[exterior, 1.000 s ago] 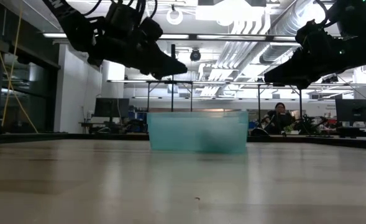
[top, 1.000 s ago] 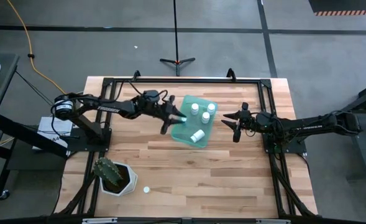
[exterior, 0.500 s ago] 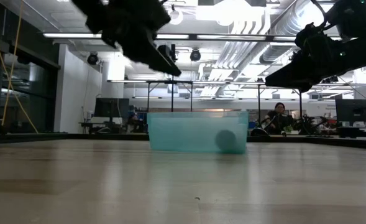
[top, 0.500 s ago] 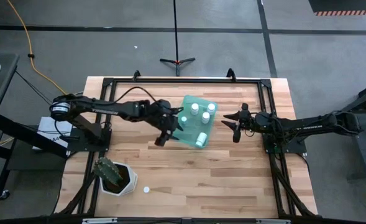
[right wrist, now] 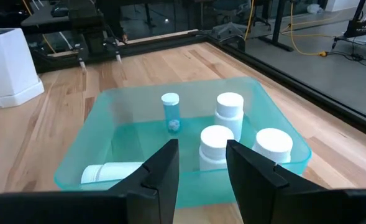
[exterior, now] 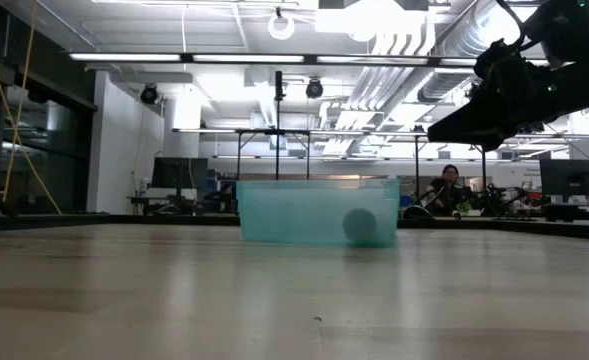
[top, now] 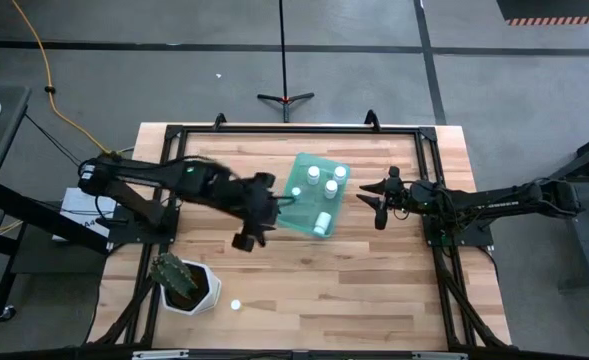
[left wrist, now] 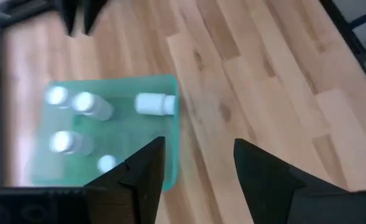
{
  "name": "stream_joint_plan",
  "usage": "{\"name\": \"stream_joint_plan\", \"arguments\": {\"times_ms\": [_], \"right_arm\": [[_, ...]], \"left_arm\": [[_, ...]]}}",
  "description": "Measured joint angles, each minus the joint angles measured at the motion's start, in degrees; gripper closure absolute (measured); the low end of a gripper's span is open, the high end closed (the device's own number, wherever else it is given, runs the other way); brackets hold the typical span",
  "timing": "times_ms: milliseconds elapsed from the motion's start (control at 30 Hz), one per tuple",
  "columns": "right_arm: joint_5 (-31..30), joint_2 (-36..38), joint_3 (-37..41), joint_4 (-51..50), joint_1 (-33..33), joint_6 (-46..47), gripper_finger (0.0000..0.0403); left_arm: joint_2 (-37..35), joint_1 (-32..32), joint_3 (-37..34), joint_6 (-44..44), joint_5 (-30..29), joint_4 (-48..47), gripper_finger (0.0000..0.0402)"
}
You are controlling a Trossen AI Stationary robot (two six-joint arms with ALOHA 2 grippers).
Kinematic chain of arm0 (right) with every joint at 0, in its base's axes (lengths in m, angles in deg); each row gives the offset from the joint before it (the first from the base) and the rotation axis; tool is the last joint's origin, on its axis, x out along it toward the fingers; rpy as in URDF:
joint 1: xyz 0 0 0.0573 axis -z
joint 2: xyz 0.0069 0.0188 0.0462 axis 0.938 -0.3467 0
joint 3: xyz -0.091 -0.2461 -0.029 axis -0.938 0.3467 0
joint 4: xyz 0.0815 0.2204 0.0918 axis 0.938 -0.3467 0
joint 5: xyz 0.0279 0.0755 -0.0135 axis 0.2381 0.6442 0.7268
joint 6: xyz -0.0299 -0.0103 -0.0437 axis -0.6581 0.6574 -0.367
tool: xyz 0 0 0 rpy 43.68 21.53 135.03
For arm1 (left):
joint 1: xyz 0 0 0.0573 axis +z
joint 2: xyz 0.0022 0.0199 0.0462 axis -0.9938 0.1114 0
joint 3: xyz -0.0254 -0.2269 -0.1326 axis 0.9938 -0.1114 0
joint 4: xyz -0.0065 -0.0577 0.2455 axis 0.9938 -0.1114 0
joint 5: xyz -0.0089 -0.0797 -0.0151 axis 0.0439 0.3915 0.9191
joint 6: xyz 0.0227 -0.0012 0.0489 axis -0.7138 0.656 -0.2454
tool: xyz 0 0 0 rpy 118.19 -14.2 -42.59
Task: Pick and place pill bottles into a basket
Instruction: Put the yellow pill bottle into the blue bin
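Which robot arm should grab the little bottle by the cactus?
Probably the left. Its open end effector is nearer the loose pill bottle beside the cactus pot; the right end effector waits beyond the basket.

One basket (top: 312, 196) holds five pill bottles (right wrist: 229, 111), four upright and one lying on its side. A sixth bottle (top: 235, 305) stands on the counter (top: 354, 290), beside one cactus pot (top: 188, 285).

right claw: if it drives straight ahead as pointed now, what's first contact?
Likely the basket: the right claw, open and empty, points at its near wall, with the upright pill bottles just behind. It may sit high enough to clear the rim; depth is unclear.
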Motion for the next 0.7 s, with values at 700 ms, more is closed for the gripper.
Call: {"name": "stream_joint_plan", "arguments": {"times_ms": [700], "right_arm": [[2.77, 0.0, 0.0, -3.79, 0.0, 5.64, 0.0279]], "left_arm": [[3.98, -30.0, 15.92, 22.05, -21.28, -8.2, 0.0234]]}}
